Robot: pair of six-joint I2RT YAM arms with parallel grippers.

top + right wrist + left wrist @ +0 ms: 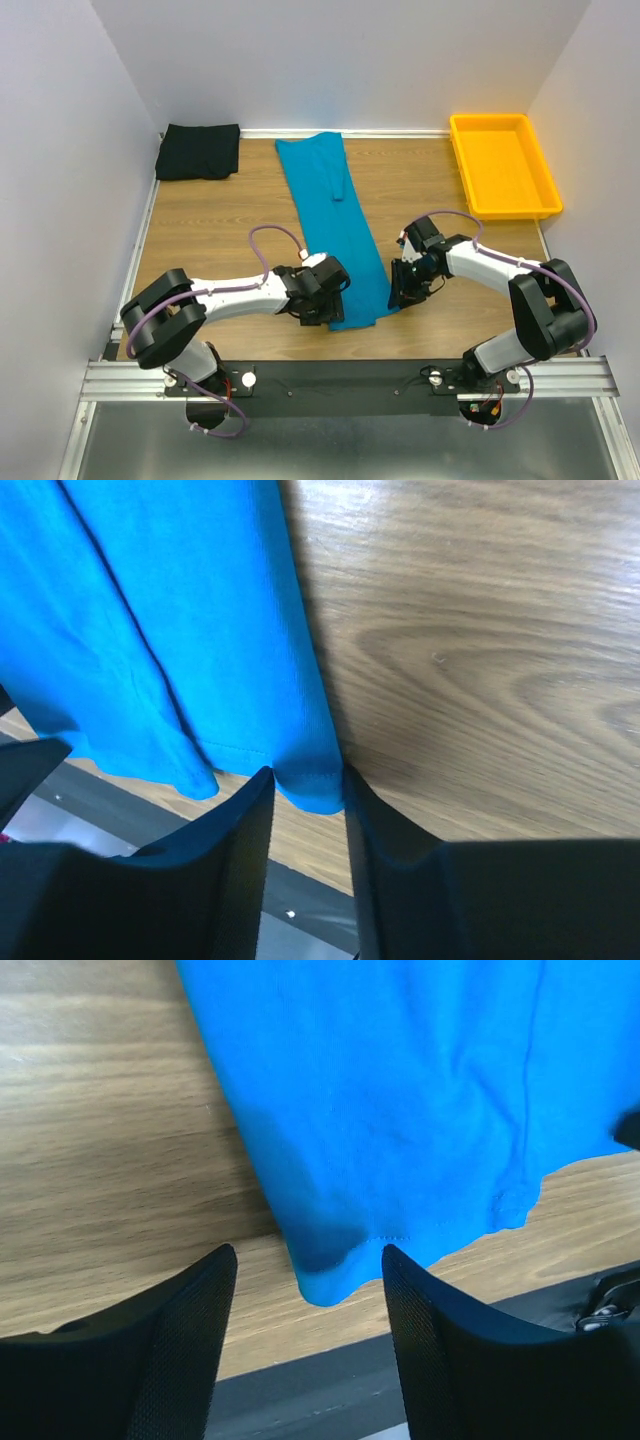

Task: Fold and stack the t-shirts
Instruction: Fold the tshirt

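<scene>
**Near hem of the teal t-shirt: one arm at each corner**

We are finding the teal t-shirt (335, 225) lying as a long narrow strip on the desk (220, 220), running from the far wall to the near edge. The black t-shirt (198, 151) is sitting folded in the far left corner, and the yellow tray (500, 165) is at far right.

The left gripper (307, 1255) is straddling the near left hem corner, its jaws standing spread with bare wood showing on either side of the cloth. The right gripper (308, 775) is bracketing the near right corner. Its jaws are narrow and the cloth is filling the gap (we cannot tell whether they are biting).

We are judging the step in hand to be pinching both hem corners and carrying them toward the far end. To do it well, we are wanting every layer caught above the stitch line, equal bites, and both arms lifting level so the strip folds square.

We are finding no readable brand, label or print anywhere.
</scene>
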